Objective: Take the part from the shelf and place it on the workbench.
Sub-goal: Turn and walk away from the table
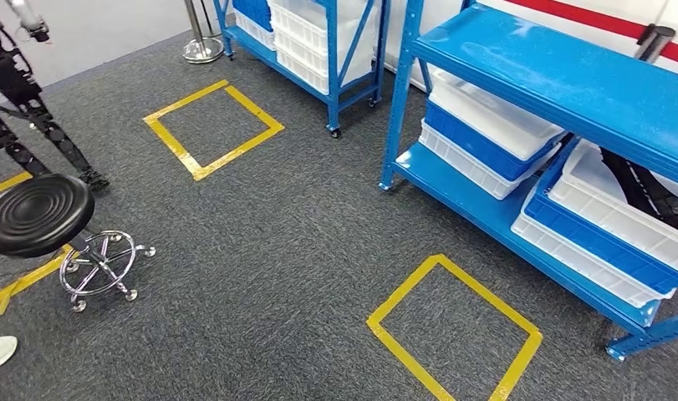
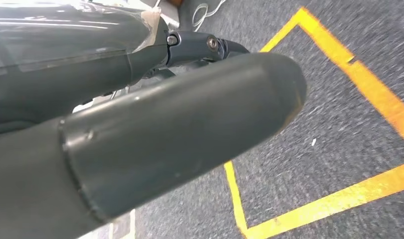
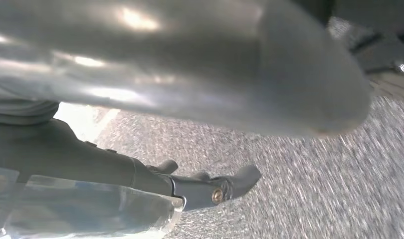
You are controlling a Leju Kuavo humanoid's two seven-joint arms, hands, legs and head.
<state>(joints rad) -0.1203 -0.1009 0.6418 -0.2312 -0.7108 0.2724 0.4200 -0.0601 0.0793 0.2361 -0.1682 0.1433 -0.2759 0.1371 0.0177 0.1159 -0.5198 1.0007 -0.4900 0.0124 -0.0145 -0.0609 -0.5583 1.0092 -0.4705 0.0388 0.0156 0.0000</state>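
Note:
A long black part [image 1: 649, 190] lies in a white bin [image 1: 588, 177] on the lower level of the blue shelf [image 1: 569, 75] at the right of the head view. My left hand [image 2: 180, 99] hangs over grey carpet and a yellow tape square [image 2: 339, 199], thumb and darker fingers stretched out, holding nothing. In the right wrist view my right hand [image 3: 190, 99] also hangs above the carpet, its fingers [image 3: 209, 186] apart from the thumb, with nothing in it.
Stacked white and blue bins [image 1: 486, 134] fill the shelf's lower level. A second blue shelf [image 1: 335, 50] stands behind. A black stool [image 1: 38, 213] on a chrome base stands at the left, beside a dark legged machine [image 1: 26, 125]. Yellow tape squares [image 1: 452, 330] mark the carpet.

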